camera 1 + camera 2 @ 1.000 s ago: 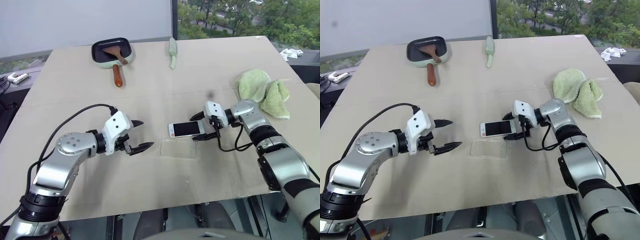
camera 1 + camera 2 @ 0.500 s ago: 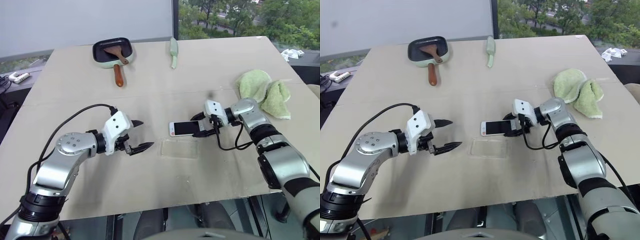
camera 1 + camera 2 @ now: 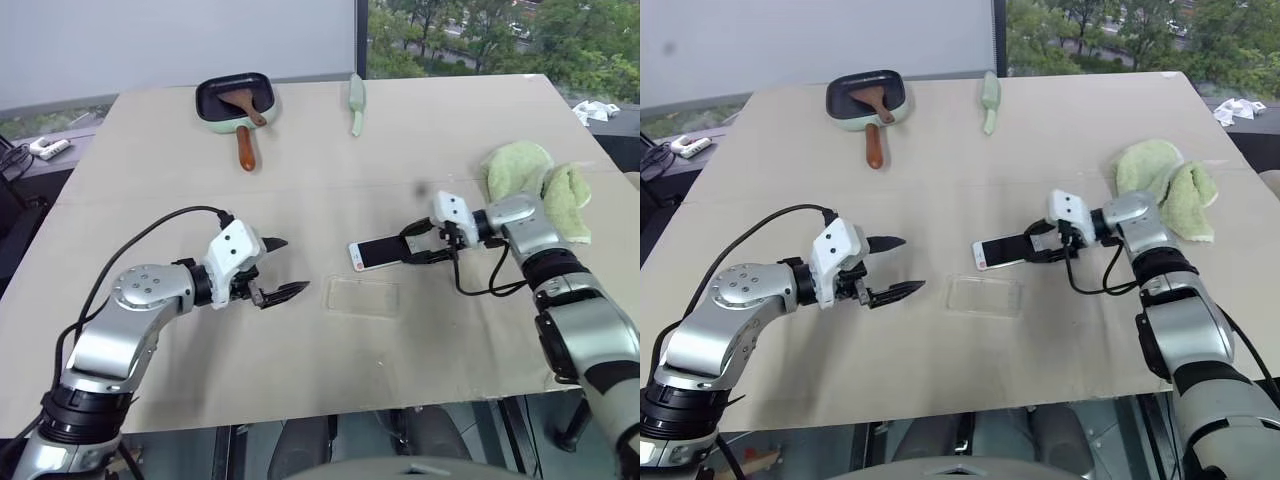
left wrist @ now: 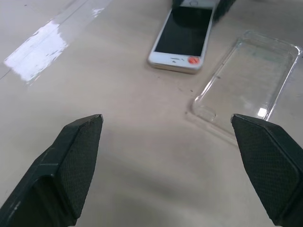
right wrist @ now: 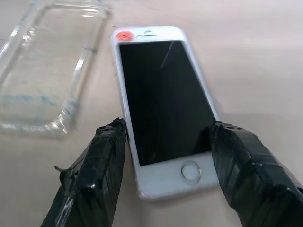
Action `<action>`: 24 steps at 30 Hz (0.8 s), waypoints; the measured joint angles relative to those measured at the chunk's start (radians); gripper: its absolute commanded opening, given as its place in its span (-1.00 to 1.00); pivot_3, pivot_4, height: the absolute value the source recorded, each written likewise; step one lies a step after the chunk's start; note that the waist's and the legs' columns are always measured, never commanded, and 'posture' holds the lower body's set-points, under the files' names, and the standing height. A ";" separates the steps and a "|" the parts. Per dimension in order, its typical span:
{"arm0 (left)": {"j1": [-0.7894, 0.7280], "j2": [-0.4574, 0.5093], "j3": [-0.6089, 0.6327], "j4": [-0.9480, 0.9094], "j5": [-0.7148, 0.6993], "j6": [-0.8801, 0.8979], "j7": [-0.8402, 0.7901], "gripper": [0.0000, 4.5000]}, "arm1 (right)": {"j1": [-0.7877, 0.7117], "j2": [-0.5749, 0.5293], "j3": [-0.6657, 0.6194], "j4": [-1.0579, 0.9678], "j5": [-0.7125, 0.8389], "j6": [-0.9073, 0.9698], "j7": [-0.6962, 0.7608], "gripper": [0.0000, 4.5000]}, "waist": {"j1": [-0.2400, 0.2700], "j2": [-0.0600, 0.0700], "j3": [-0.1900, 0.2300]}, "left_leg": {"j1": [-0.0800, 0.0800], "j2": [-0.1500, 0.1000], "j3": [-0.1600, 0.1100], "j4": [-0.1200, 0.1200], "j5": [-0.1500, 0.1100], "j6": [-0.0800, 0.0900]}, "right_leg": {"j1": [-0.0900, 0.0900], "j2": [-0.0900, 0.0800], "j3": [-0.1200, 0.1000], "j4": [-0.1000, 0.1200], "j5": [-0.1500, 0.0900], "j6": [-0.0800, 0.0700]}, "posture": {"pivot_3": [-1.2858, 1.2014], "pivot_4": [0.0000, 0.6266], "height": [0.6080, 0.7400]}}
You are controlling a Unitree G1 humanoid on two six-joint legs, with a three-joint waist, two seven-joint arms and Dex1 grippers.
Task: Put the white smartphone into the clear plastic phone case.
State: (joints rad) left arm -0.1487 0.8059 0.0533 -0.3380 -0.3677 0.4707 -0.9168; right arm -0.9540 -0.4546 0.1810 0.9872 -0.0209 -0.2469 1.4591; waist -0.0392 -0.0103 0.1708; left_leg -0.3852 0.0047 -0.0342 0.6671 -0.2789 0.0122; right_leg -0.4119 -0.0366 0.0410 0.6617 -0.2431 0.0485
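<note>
Beige table point(image 3: 300, 150) — window with green trees point(image 3: 470, 30) behind.

No readable text, brand, number or sign anywhere. On the white smartphone point(image 5: 163, 101): only a small round orange-red sticker point(image 5: 124, 35) without legible marks at one end, and a plain round button outline at the other. Screen black and blank. Nothing printed on the clear plastic phone case point(image 4: 246, 78), apart from a faint bluish smear, not legible. No lettering on the tabletop point(image 3: 420, 140) either.
</note>
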 measured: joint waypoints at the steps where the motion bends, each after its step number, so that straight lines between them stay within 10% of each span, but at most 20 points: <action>1: 0.000 -0.001 0.000 0.000 -0.001 0.000 0.000 1.00 | 0.009 -0.005 0.000 -0.016 0.003 0.007 0.001 0.30 | 0.000 0.000 0.000 | 0.000 0.000 0.000 0.000 0.000 0.000 | 0.000 0.000 0.000 0.000 0.000 0.000 | 0.03 -0.52 1.00; 3: -0.001 -0.006 -0.001 0.000 -0.001 -0.001 0.000 1.00 | 0.033 -0.011 0.000 -0.047 0.005 0.037 0.003 0.30 | 0.000 0.000 0.000 | 0.000 0.000 0.000 0.000 0.000 0.000 | 0.000 0.000 0.000 0.000 0.000 0.000 | 0.03 -0.52 1.00; 7: -0.007 -0.008 -0.004 0.001 -0.001 -0.001 -0.003 1.00 | 0.046 -0.010 0.001 -0.079 0.010 0.082 0.000 0.97 | -0.003 0.000 0.000 | 0.000 0.000 0.001 0.000 0.000 0.000 | 0.000 0.001 0.001 0.001 0.000 0.000 | 0.03 -0.52 1.00; 24: -0.008 -0.004 -0.002 0.010 0.002 -0.016 -0.013 1.00 | -0.172 0.045 0.207 0.033 -0.211 0.061 -0.021 0.97 | 0.000 0.000 0.000 | 0.000 0.000 0.000 0.000 0.000 0.000 | -0.001 0.001 0.000 0.000 0.000 0.000 | 0.03 -0.52 1.00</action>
State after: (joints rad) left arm -0.1572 0.8019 0.0513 -0.3280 -0.3660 0.4550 -0.9300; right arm -1.1260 -0.4092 0.3882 1.0205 -0.2321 -0.1861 1.4385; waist -0.0390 -0.0103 0.1710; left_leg -0.3854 0.0044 -0.0341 0.6673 -0.2788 0.0120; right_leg -0.4124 -0.0353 0.0406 0.6619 -0.2431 0.0485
